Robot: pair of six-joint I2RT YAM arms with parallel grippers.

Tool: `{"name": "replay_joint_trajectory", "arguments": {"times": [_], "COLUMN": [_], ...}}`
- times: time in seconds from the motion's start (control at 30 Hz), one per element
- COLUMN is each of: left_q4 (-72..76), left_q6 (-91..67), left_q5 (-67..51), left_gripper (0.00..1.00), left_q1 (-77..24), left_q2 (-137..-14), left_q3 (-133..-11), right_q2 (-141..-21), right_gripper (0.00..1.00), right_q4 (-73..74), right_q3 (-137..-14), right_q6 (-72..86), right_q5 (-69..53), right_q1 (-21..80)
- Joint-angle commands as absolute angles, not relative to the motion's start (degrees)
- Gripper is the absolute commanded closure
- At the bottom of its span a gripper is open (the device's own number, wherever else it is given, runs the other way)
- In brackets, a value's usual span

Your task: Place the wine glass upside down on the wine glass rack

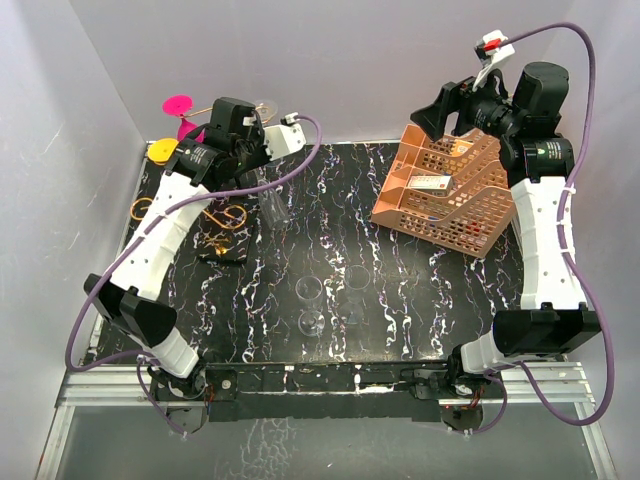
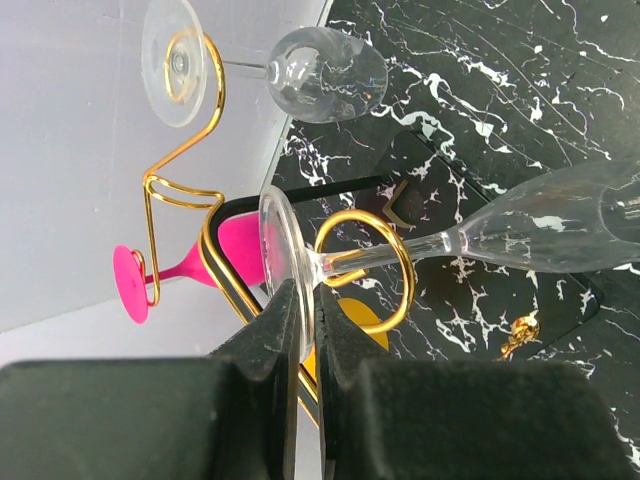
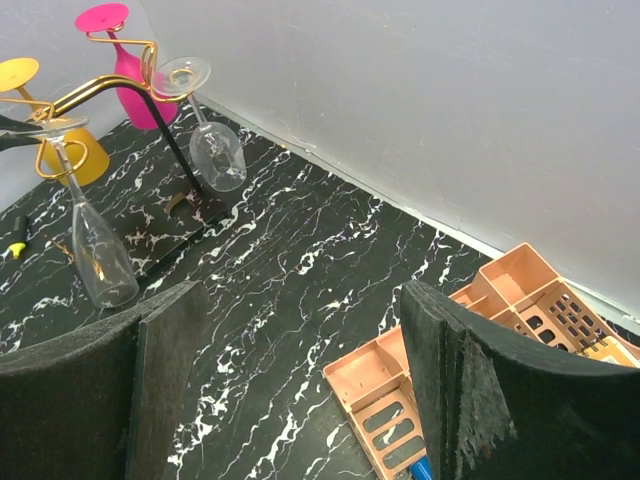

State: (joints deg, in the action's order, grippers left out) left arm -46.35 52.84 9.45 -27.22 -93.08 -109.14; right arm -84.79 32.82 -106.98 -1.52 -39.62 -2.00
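Observation:
My left gripper (image 2: 305,300) is shut on the round foot of a clear wine glass (image 2: 560,220), which is upside down. Its stem passes through a gold scroll loop of the wine glass rack (image 2: 408,275). From above, the left gripper (image 1: 245,160) sits over the rack (image 1: 228,216) at the table's far left, with the wine glass (image 1: 272,205) hanging below it. The right wrist view shows this wine glass (image 3: 100,250) dangling from the rack's (image 3: 95,95) near arm. My right gripper (image 3: 290,380) is open and holds nothing, raised at the far right (image 1: 440,115).
A second clear glass (image 3: 215,150), a pink glass (image 3: 125,60) and a yellow glass (image 3: 70,150) hang on the rack too. An orange perforated tray rack (image 1: 445,195) lies at the back right. Clear glasses (image 1: 310,290) stand at mid-table. Grey walls close the back and left.

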Motion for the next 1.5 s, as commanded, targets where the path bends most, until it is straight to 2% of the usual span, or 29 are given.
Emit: {"name": "replay_joint_trajectory", "arguments": {"times": [0.0, 0.83, 1.13, 1.47], "left_q4": [-43.9, -38.8, -39.5, -39.8], "left_q6": [52.1, 54.6, 54.5, 54.4], "left_q5": [7.9, 20.6, 21.5, 22.9], "left_gripper": [1.00, 1.00, 0.93, 0.90], "left_q1": [-27.7, -28.6, -28.6, -28.7], "left_q2": [-92.4, -92.5, -91.6, -90.9], "left_q3": [-111.7, -105.5, -103.9, -102.2], "right_q2": [-83.4, -83.6, -83.2, -83.4], "right_gripper": [0.16, 0.16, 0.15, 0.15], "right_q4": [29.5, 29.0, 28.7, 28.2], "right_q3": [-107.2, -106.4, -105.9, -105.5], "right_q6": [-1.4, -1.3, -1.1, -1.0], "right_q5": [-40.3, -40.8, -41.1, -41.1], "right_q1": [-2.3, -2.7, -3.1, -3.3]}}
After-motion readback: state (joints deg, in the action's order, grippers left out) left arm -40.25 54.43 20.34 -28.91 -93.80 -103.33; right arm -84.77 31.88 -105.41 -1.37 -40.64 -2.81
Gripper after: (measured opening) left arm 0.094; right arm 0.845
